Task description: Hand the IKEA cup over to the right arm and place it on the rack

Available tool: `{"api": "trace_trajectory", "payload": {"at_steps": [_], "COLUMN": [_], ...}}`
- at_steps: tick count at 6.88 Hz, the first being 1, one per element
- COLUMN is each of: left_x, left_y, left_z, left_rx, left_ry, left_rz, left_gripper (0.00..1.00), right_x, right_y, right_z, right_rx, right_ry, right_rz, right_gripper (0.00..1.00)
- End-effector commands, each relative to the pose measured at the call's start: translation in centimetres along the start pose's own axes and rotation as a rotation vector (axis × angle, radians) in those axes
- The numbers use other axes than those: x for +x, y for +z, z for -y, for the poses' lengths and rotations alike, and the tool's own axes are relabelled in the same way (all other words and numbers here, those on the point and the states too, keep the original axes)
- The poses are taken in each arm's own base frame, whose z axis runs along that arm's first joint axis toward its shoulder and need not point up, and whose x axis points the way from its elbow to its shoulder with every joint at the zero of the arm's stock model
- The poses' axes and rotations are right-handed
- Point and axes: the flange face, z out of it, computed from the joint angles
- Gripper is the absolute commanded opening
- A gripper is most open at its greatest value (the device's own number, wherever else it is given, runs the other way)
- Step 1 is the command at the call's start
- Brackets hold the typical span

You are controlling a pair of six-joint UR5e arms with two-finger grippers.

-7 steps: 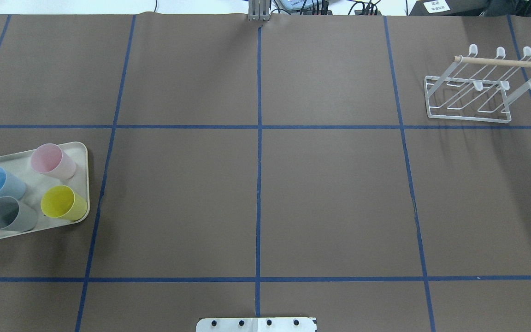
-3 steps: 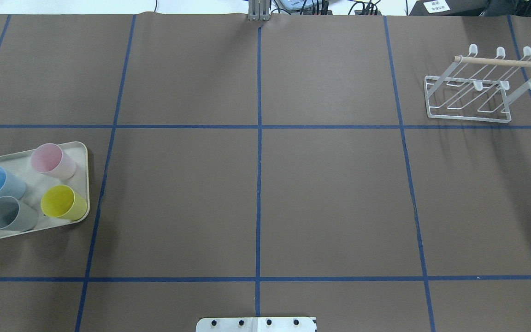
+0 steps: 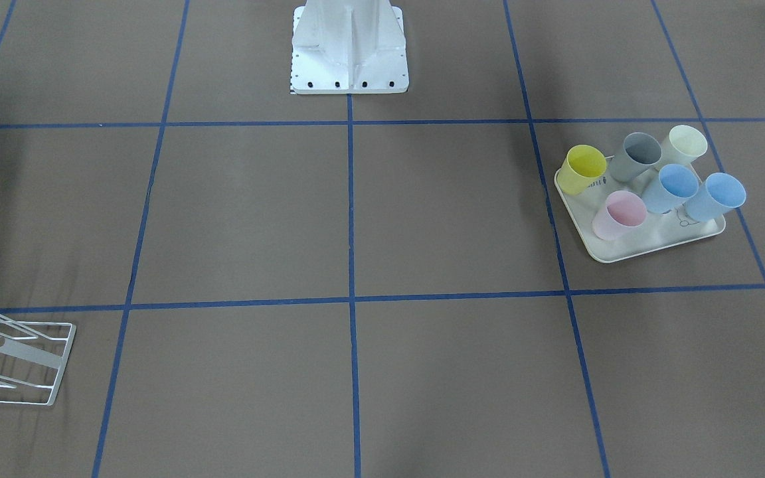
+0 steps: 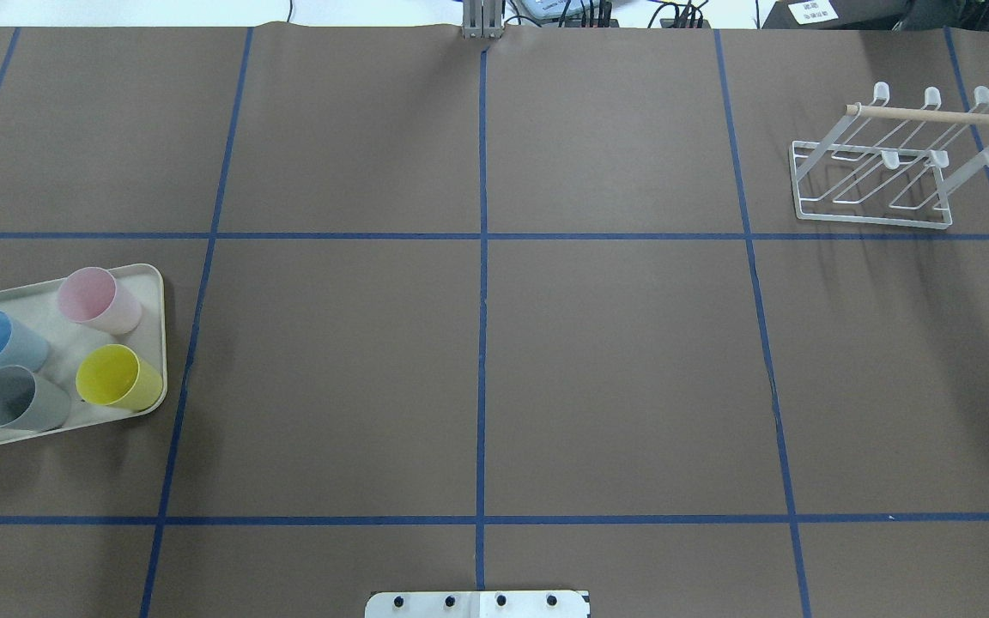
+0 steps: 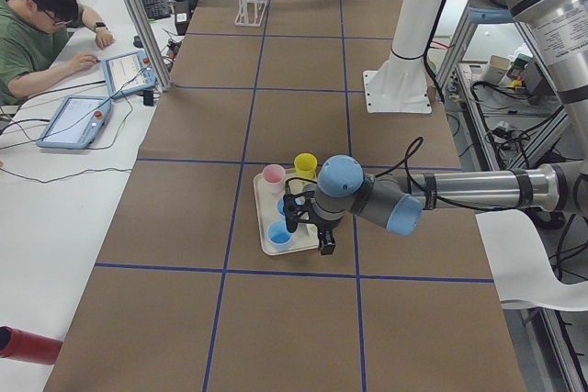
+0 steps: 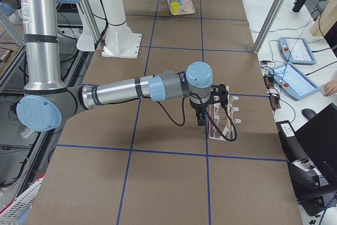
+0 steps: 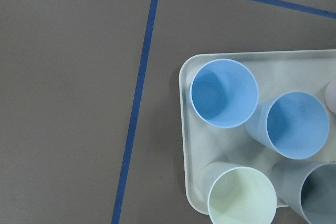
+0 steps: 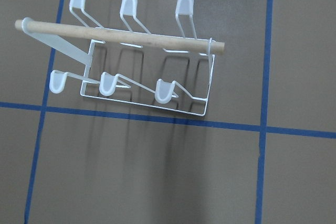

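While left arm [image 5: 459, 192] hovers over tray [image 7: 182, 129], right arm [image 6: 121, 90] over rack [image 8: 121, 38] — fingers' [image 5: 323, 243] spread: wide open.

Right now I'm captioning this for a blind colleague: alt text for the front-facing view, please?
A cream tray right of centre holds six upright cups: yellow, grey, cream, pink and two blue. A white wire rack, with no cup on it, is cut off at the lower left; the robot's base stands top centre on the blue-taped brown table.

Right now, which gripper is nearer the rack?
Right. The right gripper hangs close above the rack; the left gripper is over the cup tray at the table's opposite end.
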Motion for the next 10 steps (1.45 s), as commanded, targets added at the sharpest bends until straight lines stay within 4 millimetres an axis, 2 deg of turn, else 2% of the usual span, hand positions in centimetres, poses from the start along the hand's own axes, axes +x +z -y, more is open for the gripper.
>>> {"api": "trace_trajectory", "payload": {"at_steps": [1,3,5,8,10], "left_x": [1.6,3.2,5.3,4.6,3.8], "left_y": [2.2,5.8,9.4,10.6,11.2], "left_z": [-0.2,1.4,0.7,0.2,0.1], "left_rx": [0.013,-0.032,-0.113,-0.142,-0.152], "left_ry": [0.01,0.051,0.106,0.115,0.105], "left_rz": [0.043,0.05,0.06,0.076,0.086], "left_gripper": [0.97,0.97,0.95,0.86,0.72], "right_x": [-1.2,-2.5,-2.8,-3.0,-3.1], "right_y": [0.6,1.1,1.1,0.8,0.9], "right_z": [0.3,1.2,1.5,1.5,1.6], "right_rx": [-0.011,-0.017,-0.016,-0.011,-0.011], "right_ry": [0.009,-0.006,-0.01,-0.007,-0.003], "right_rz": [0.005,0.008,0.01,0.01,0.01], "right_gripper": [1.0,1.0,1.0,1.0,1.0]}}
